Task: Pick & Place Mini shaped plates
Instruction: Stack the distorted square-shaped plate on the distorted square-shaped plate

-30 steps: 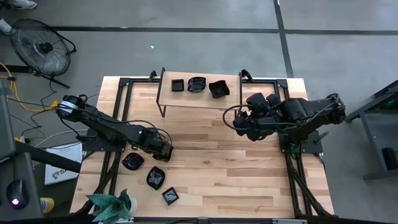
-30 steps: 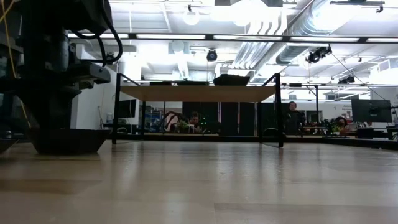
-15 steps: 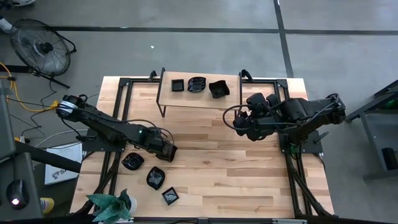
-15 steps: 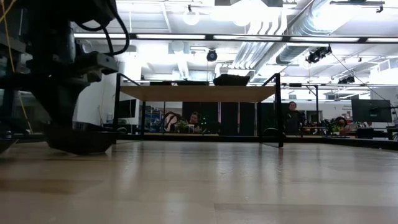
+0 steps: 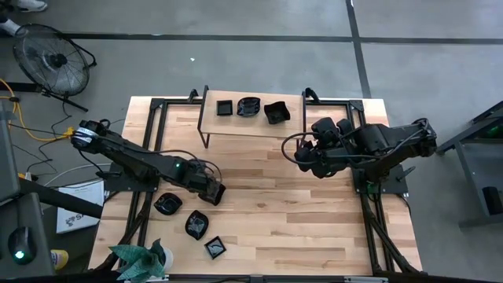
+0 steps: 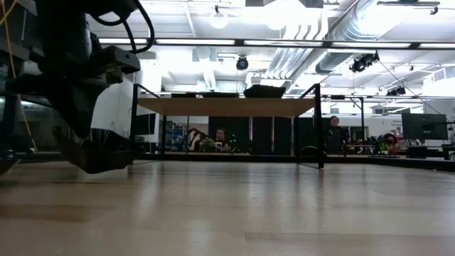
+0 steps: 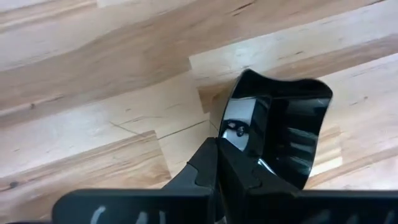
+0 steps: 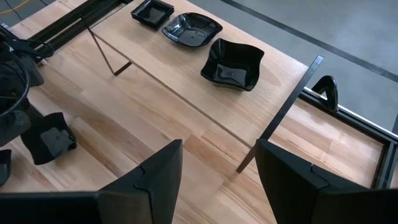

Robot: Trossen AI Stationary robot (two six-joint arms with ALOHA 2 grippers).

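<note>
left arm [image 5: 134,161]: dark, black cables | right arm [image 5: 377,145]: dark, bulky

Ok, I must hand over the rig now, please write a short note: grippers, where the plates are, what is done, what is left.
Left gripper: jaws shut on a black plate, low over the table, left of its middle.
Right gripper: jaws open, empty, waiting at the table's right side, facing the shelf.
Done: three plates on the shelf, the square plate, the roundish plate and the wavy plate.
Left: the held plate, plus three plates on the table near the left front, one, another and a square one beside the green plant.
</note>
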